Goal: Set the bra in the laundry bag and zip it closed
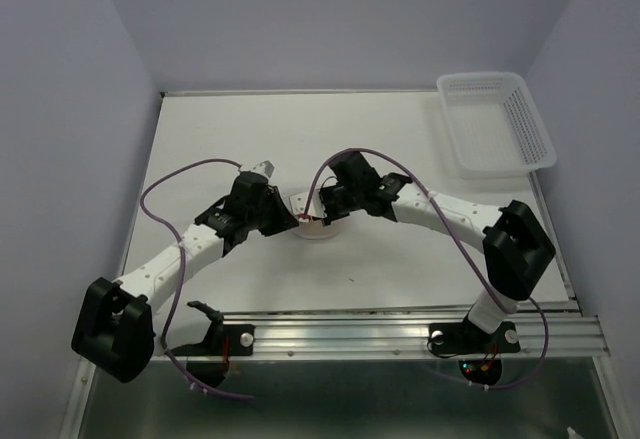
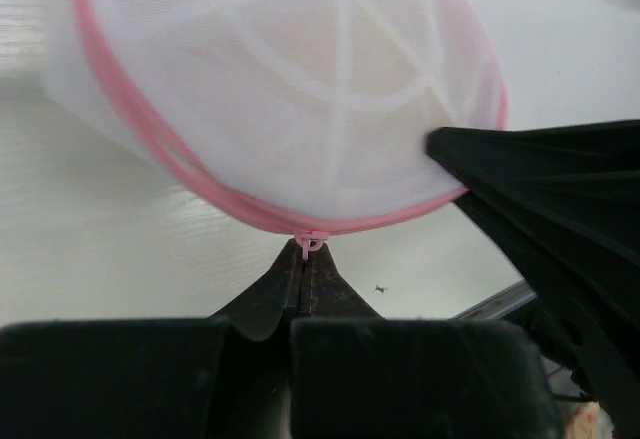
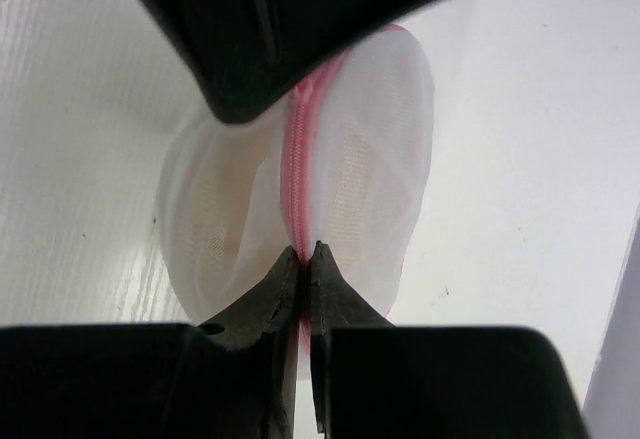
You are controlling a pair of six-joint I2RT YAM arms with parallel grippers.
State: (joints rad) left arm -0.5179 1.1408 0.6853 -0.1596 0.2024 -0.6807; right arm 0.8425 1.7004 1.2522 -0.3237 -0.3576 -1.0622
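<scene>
Held between both tools over the white counter [image 1: 220, 139]: round translucent white mesh laundry bag [image 1: 313, 225] with pink rim. Pinched shut on its pink zipper pull [image 2: 311, 242]: left tool [image 2: 305, 259]. Clamped on the bag's pink zipper seam [image 3: 299, 159]: right tool [image 3: 303, 257]. Inside the bag, faint through the mesh: soft tan-peach bra [image 3: 222, 214]. Well right of the bag: white plastic lattice basket [image 1: 495, 124]

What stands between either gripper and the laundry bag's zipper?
Nothing visible. The left gripper is shut on the pink zipper pull at the laundry bag rim, and the right gripper pinches the bag at its zipper line. A tan tint through the mesh is likely the bra, inside.
</scene>
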